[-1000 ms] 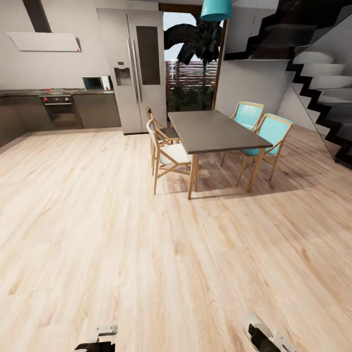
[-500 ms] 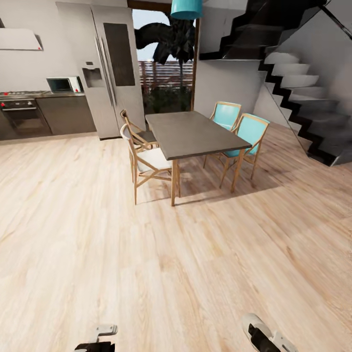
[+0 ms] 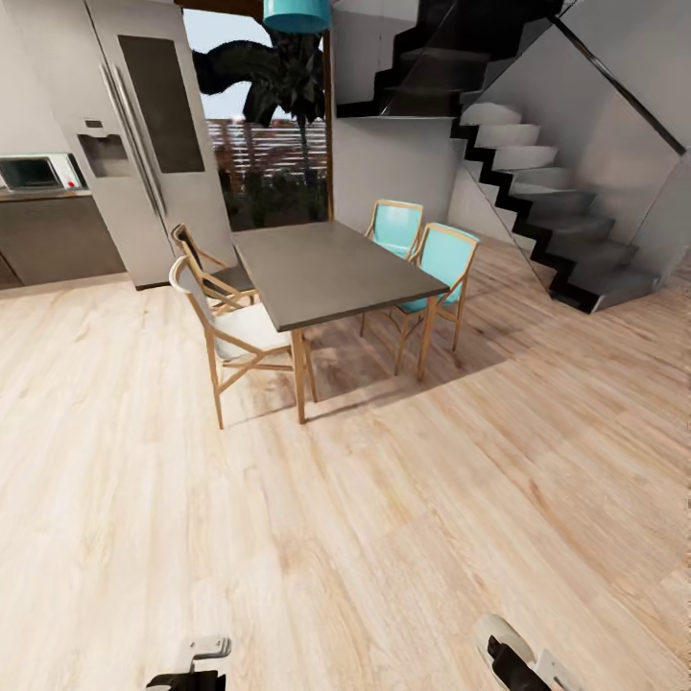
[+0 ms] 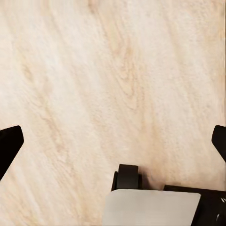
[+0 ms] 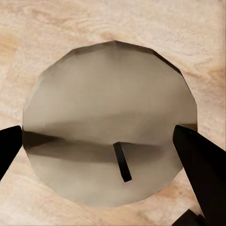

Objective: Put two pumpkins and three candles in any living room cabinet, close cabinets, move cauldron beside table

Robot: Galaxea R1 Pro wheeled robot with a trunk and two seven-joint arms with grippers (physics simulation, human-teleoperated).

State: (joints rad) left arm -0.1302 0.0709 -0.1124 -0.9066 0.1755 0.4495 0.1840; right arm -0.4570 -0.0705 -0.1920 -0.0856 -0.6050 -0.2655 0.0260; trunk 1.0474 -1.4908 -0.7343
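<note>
Your head camera looks across a pale wood floor (image 3: pixel 384 518) toward a grey-topped dining table (image 3: pixel 326 269), flanked by two turquoise chairs (image 3: pixel 437 264) on one side and two pale wooden chairs (image 3: pixel 230 331) on the other. A steel refrigerator (image 3: pixel 144 134) stands at the back left beside a microwave (image 3: pixel 34 173) on the kitchen surface, and a dark staircase (image 3: pixel 537 192) climbs at right. A teal lamp (image 3: pixel 297 11) hangs over the table.

Your left hand (image 4: pixel 113 141) hangs over bare floor with its dark fingertips (image 4: pixel 9 146) spread wide, nothing between them. Your right hand (image 5: pixel 108 150) is also wide, its fingers (image 5: pixel 200 165) flanking a round grey-beige disc (image 5: pixel 108 117) below; they grip it.

No pumpkin, candle or cauldron is in sight from here.
</note>
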